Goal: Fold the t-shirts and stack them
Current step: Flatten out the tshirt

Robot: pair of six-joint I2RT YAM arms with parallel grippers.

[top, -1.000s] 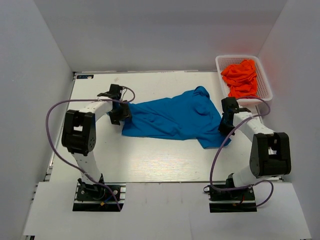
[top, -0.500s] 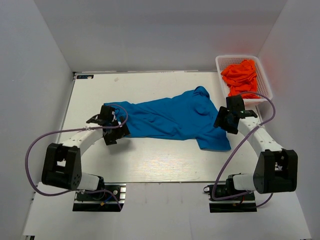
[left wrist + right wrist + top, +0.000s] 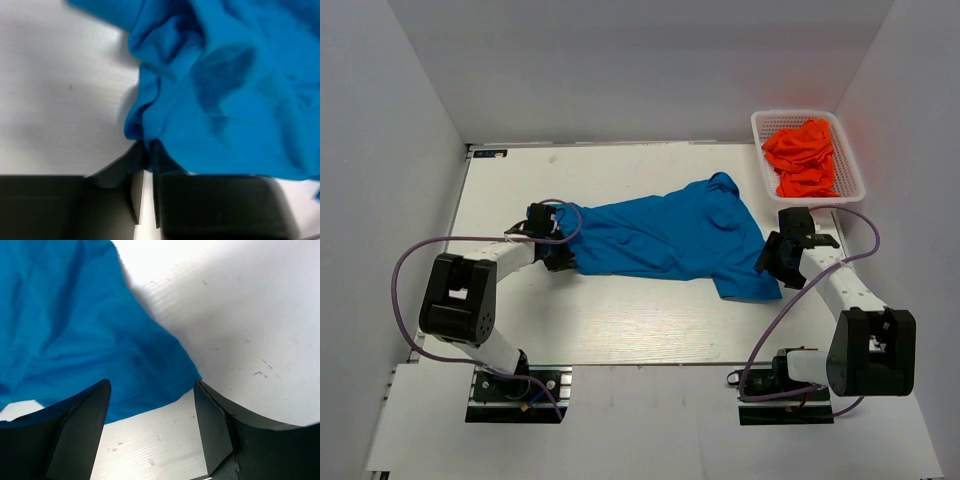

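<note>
A bright blue t-shirt [image 3: 665, 238] lies spread and rumpled across the middle of the white table. My left gripper [image 3: 554, 254] is at its left edge, shut on a pinch of the blue fabric [image 3: 148, 131]; the cloth bunches up just above the fingertips. My right gripper [image 3: 770, 259] stands open at the shirt's right corner [image 3: 165, 375], with the blue cloth between its fingers [image 3: 212, 425]. Several orange-red t-shirts [image 3: 804, 157] lie heaped in the white mesh basket at the back right.
The white basket [image 3: 852, 160] sits at the table's far right corner, close behind the right arm. Grey walls enclose the table on three sides. Purple cables loop off both arms.
The left gripper moved back in to the shirt's left edge and shut on it. The right gripper opened, letting go of the shirt's right side, and drew slightly outward.
</note>
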